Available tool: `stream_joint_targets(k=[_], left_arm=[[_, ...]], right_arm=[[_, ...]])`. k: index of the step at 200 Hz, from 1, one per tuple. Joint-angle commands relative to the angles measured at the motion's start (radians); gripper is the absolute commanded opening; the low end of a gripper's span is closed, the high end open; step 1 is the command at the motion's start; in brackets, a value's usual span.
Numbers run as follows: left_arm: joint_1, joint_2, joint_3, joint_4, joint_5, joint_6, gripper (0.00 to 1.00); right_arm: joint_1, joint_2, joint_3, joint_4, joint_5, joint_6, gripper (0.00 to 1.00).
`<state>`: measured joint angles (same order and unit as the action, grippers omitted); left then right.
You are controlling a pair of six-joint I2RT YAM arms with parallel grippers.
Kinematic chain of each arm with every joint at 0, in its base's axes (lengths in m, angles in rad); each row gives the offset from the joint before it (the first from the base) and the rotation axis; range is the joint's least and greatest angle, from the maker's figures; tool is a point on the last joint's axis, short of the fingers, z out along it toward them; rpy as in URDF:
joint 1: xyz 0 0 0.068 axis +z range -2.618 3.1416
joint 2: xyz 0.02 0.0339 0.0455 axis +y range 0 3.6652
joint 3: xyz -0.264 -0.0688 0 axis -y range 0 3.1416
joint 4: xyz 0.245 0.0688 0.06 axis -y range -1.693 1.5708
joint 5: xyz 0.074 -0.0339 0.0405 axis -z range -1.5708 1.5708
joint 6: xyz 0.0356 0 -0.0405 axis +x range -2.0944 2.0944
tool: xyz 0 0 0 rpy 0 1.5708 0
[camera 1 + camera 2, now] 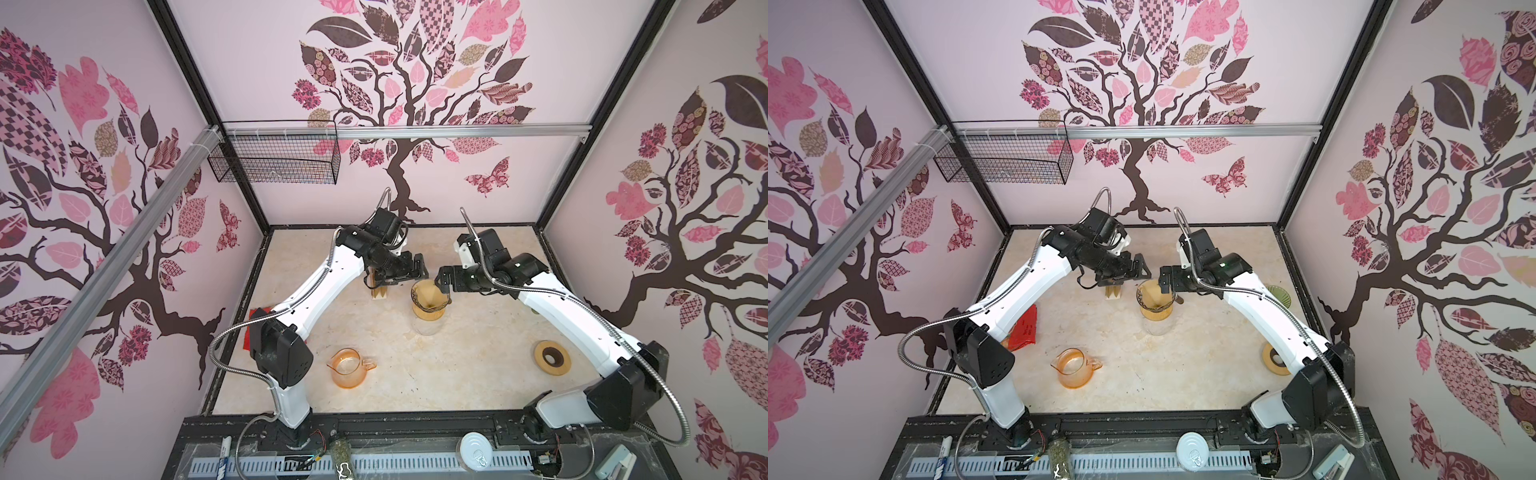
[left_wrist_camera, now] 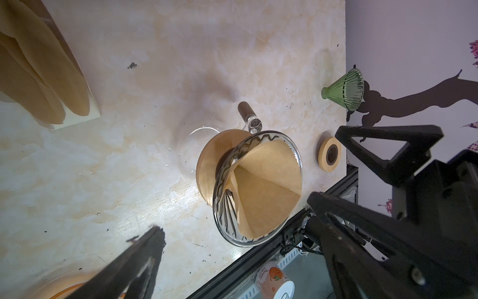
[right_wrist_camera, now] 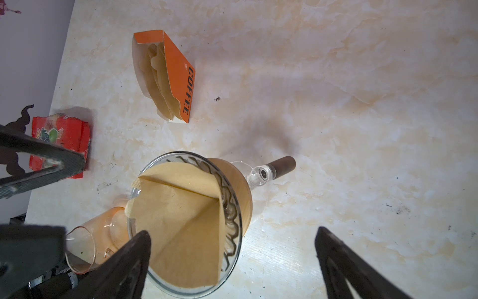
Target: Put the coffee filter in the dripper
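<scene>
Filter (image 1: pixel 1152 294) in dripper (image 1: pixel 1144 309); R end effector (image 1: pixel 1163 284) spread at rim, L end effector (image 1: pixel 1143 268) spread.

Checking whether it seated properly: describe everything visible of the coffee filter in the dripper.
The coffee filter is brown, unbleached-looking paper, opened into a cone with one straight crease. It sits point-down inside the clear glass dripper, leaning against one wall and leaving the ribs bare on the opposite side. One corner pokes slightly above the rim.
</scene>
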<state>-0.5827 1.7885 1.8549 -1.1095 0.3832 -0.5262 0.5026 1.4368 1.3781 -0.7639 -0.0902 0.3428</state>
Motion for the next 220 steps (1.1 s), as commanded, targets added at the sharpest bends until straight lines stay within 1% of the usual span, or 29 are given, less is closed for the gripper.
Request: stream_joint_targets(k=[1,32,52,75,110,118,133,148,169,185,196,220], left_arm=[[0.003,-0.062,-0.033,-0.016,-0.009,0.025,0.98],[0.004,-0.109,-0.049,-0.042,0.005,0.04,0.98],[0.003,-0.176,-0.096,-0.043,-0.019,0.023,0.98],[0.004,-0.27,-0.177,-0.053,-0.093,-0.019,0.98],[0.018,-0.393,-0.296,-0.17,-0.227,-0.09,0.98],[0.038,-0.427,-0.336,-0.196,-0.243,-0.119,0.98],[0.088,-0.502,-0.435,-0.223,-0.239,-0.178,0.98],[0.167,-0.596,-0.538,-0.24,-0.223,-0.228,0.98],[0.311,-0.719,-0.681,-0.225,-0.141,-0.259,0.98],[0.397,-0.768,-0.77,-0.216,-0.075,-0.279,0.98],[0.429,-0.786,-0.816,-0.206,-0.042,-0.296,0.98],[0.441,-0.789,-0.865,-0.185,-0.051,-0.328,0.98]], right_arm=[[0.001,-0.03,0.07,-0.022,0.01,0.012,1.0],[0.001,-0.068,0.084,-0.034,0.023,0.02,1.0],[0.001,-0.103,0.078,-0.038,0.03,0.033,1.0],[0.001,-0.142,0.065,-0.043,0.038,0.047,1.0],[0.002,-0.203,0.017,-0.057,0.033,0.066,1.0],[0.002,-0.216,0.005,-0.061,0.028,0.074,1.0],[0.002,-0.24,-0.018,-0.065,0.014,0.089,1.0],[0.002,-0.257,-0.04,-0.068,0.002,0.102,1.0],[0.001,-0.268,-0.057,-0.077,-0.017,0.113,1.0],[0.002,-0.276,-0.065,-0.09,-0.027,0.117,1.0],[0.001,-0.285,-0.069,-0.096,-0.031,0.119,1.0],[0.002,-0.301,-0.081,-0.104,-0.038,0.124,1.0]])
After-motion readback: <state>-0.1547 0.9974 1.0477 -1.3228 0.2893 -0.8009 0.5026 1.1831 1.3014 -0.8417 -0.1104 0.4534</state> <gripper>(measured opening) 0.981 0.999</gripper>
